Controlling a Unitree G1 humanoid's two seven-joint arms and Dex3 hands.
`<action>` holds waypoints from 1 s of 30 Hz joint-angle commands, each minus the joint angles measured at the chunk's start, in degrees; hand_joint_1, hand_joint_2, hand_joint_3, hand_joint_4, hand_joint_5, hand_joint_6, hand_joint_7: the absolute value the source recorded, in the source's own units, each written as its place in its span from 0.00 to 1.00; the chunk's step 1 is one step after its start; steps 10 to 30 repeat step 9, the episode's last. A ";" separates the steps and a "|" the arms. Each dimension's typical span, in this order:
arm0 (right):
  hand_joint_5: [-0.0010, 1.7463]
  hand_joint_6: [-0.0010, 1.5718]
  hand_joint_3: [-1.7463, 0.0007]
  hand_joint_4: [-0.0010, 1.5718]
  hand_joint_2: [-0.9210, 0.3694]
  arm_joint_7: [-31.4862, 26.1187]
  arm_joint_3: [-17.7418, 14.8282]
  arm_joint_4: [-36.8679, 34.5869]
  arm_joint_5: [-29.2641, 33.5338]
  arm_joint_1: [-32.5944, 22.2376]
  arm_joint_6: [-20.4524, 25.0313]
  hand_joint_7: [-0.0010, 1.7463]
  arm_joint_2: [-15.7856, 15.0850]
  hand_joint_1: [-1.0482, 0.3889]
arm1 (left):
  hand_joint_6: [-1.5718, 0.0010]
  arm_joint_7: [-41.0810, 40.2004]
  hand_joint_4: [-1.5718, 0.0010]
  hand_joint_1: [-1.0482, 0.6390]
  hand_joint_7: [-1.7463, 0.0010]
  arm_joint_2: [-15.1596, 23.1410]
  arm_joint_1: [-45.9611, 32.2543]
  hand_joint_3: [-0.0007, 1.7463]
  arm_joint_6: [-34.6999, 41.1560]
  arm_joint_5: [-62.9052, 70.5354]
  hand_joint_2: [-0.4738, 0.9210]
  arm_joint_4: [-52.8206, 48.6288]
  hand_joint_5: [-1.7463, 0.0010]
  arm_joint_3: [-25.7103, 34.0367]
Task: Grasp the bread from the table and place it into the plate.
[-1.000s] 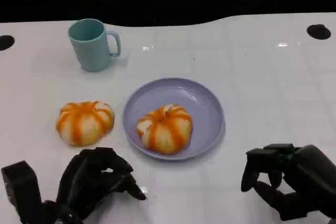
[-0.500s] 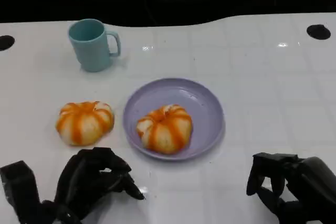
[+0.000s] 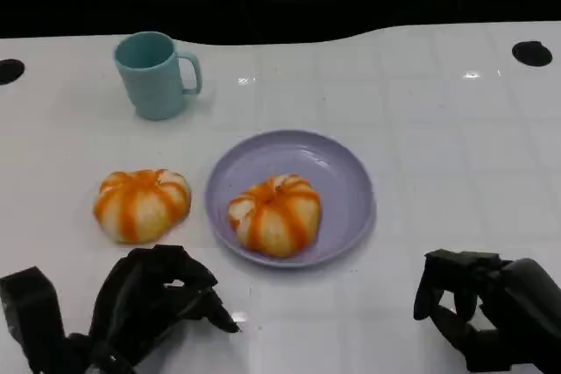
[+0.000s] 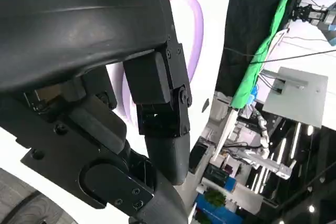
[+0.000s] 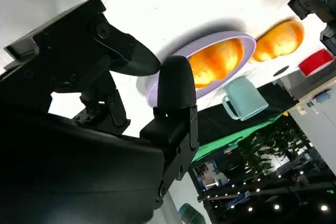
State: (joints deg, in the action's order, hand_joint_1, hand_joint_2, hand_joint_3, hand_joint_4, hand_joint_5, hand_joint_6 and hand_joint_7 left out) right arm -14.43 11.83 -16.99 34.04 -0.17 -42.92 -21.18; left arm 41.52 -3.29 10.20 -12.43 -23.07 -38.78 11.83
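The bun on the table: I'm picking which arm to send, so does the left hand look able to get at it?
Probably yes. The bun on the table lies just beyond the left hand, with only bare table between them. The plate and mug stand aside.

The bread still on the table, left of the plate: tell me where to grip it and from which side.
Grip the bread across its rounded flanks, from above. It sits as a low dome, so its sides offer the only purchase. The left hand is nearest; the space above is free, with the plate beside it and the mug further back.
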 commanded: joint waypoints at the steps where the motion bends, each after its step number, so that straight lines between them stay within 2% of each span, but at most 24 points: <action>1: 1.00 0.37 0.34 0.51 0.34 -1.36 -0.33 -1.33 0.10 0.63 -1.94 0.89 -0.59 0.65 | 0.00 0.70 0.00 0.00 0.82 0.97 0.34 0.00 0.35 -0.96 0.82 -0.36 0.66 0.64; 9: 1.00 0.38 0.34 0.50 0.35 -2.42 -0.11 -2.29 1.26 1.15 -2.53 0.87 -0.62 0.64 | 0.00 1.08 0.00 0.00 0.82 1.36 0.49 0.00 -0.34 -1.20 0.83 -1.13 0.66 0.55; 30: 1.00 0.38 0.34 0.50 0.35 -2.42 -0.11 -2.29 1.26 1.15 -2.53 0.87 -0.62 0.64 | 0.00 1.08 0.00 0.00 0.82 1.36 0.49 0.00 -0.34 -1.20 0.83 -1.13 0.66 0.55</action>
